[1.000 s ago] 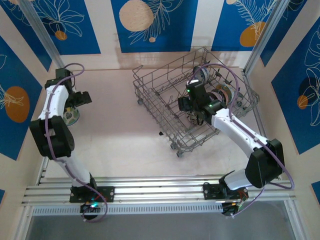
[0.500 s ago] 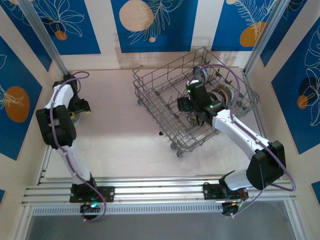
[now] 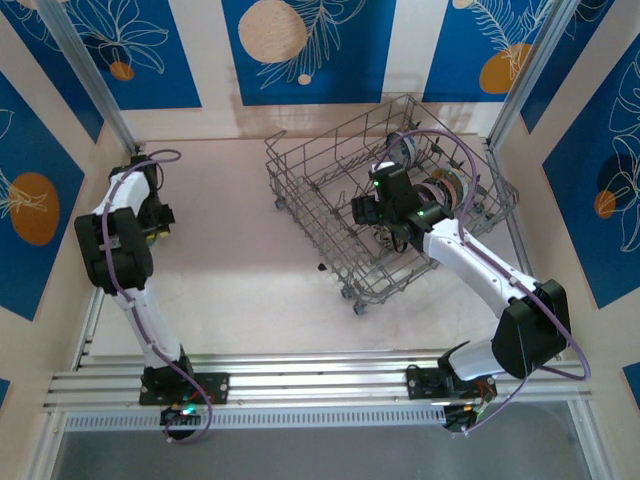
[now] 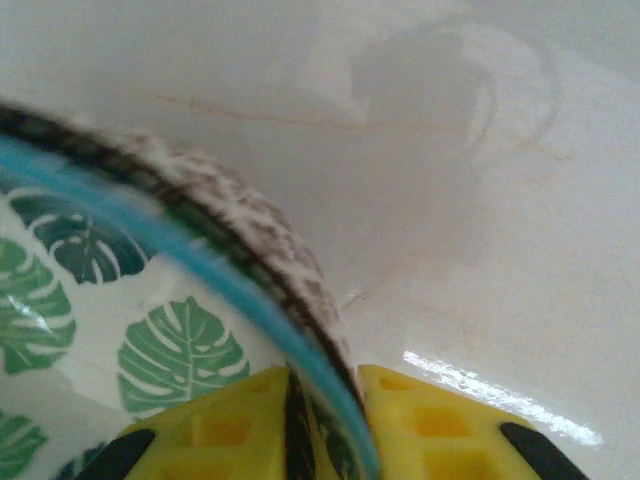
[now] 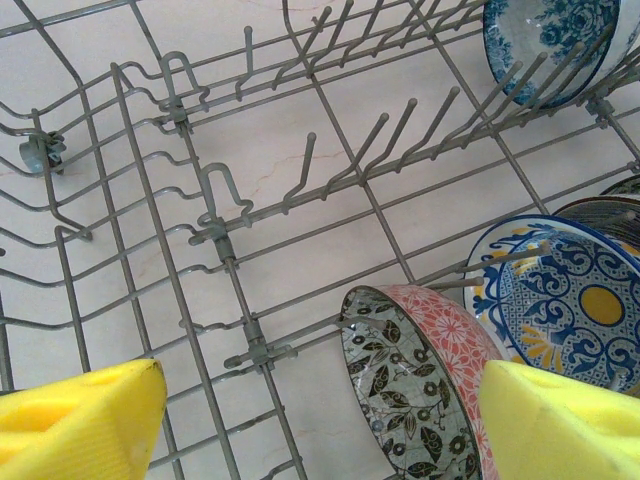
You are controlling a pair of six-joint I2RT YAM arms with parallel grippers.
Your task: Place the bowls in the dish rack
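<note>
— What is seen from above?
— A pale table [image 3: 240, 270] is shown; a grey wire dish rack [image 3: 310, 215] is set at an angle on its right half; several bowls [image 3: 443, 190] are stood on edge at the rack's right end. The left gripper [image 3: 152, 215] is lowered at the far left of the table, well apart from the rack; its jaws cannot be made out from here. The right gripper [image 3: 388, 235] is held inside the rack, just beside the bowls.

— And from the left wrist?
— A white bowl with green leaves [image 4: 150, 330] is seen close up on the table; its blue rim is pinched between the two yellow pads [image 4: 440, 430], one inside and one outside.

— And from the right wrist?
— The rack's floor and upright tines [image 5: 300, 170] are looked down on; the yellow fingers [image 5: 80, 420] are spread wide with nothing held between them. A pink flowered bowl with a dark leafy inside [image 5: 410, 390] is leaned among the tines below; a blue and yellow bowl [image 5: 570, 300] is stood just beside it; a blue and white bowl [image 5: 550, 40] is propped at the upper right.
</note>
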